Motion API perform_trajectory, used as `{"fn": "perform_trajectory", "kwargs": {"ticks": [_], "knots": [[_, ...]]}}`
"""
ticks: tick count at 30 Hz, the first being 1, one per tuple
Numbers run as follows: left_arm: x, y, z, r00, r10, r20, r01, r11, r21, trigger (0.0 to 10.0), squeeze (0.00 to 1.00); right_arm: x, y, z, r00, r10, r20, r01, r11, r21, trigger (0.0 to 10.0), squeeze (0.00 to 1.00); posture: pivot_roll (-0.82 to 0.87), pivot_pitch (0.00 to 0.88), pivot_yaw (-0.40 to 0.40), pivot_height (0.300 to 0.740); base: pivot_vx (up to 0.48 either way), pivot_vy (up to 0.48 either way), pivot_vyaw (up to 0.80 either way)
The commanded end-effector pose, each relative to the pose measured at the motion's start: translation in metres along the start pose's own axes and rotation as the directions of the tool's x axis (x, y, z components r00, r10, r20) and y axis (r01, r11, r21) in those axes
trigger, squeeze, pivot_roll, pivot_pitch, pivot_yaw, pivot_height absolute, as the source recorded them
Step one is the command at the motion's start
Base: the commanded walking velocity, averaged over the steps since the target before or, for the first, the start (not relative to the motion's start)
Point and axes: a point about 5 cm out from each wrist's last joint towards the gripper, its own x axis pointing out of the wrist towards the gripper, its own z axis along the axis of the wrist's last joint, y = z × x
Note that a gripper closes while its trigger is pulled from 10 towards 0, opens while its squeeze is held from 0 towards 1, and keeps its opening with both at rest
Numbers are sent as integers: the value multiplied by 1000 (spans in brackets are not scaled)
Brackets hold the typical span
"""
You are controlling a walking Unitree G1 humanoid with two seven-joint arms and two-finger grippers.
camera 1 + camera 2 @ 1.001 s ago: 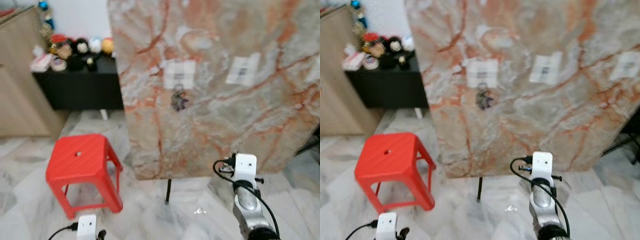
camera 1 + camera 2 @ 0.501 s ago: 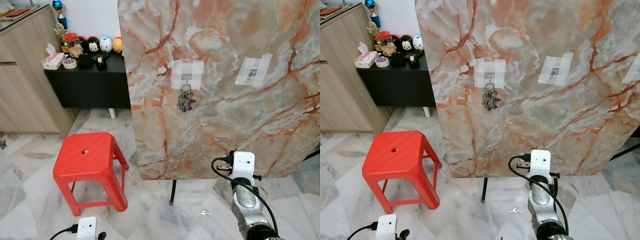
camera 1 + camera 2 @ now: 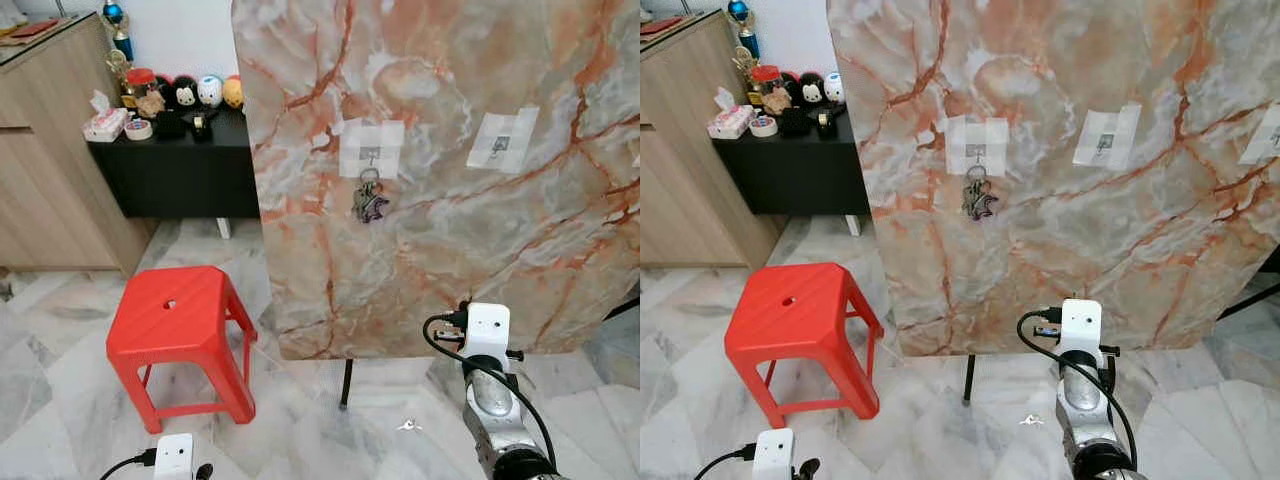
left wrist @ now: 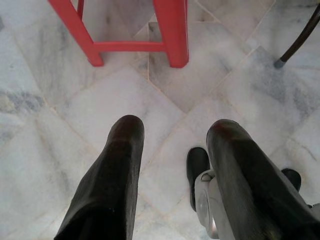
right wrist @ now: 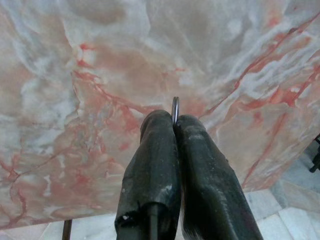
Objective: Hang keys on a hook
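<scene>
A bunch of keys [image 3: 368,202] hangs from a small hook [image 3: 370,155] on a taped patch of the upright marble-patterned board [image 3: 450,250]. A second taped hook [image 3: 502,141] sits to its right, bare. My right arm [image 3: 487,340] is raised low in front of the board. In the right wrist view my right gripper [image 5: 174,120] is shut, with the thin edge of a metal key ring [image 5: 175,107] poking out between the fingertips. My left gripper [image 4: 175,127] hangs open over the floor with nothing in it.
A red plastic stool [image 3: 178,320] stands on the marble floor left of the board. The board's thin black leg [image 3: 346,383] comes down in front of me. A small metal object [image 3: 407,426] lies on the floor. A black cabinet [image 3: 175,170] with toys and a wooden cupboard [image 3: 50,150] are at the back left.
The head camera was blurred a second ago and has now settled, with only a slight shift of the picture. Both arms and the hanging keys stay where they were.
</scene>
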Motion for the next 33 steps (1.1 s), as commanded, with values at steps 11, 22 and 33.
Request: {"fn": "perform_trajectory", "kwargs": {"ticks": [11,22,33], "knots": [[-1,-1,-3,1000,-3,-15,2,1000,-11,10000,0,2,0,4,1000,-14,8,14,1000,15,10000,0,6,0,-40,740,271,0,0],[-1,-2,-3,1000,-8,-17,8,1000,-6,10000,0,2,-1,3,1000,-23,2,23,1000,19,10000,0,4,0,-38,740,273,0,0],[-2,-2,-6,999,-13,-30,13,1000,4,10000,0,3,-4,3,999,-53,-3,54,998,22,10000,0,6,0,-41,740,276,0,0]]}}
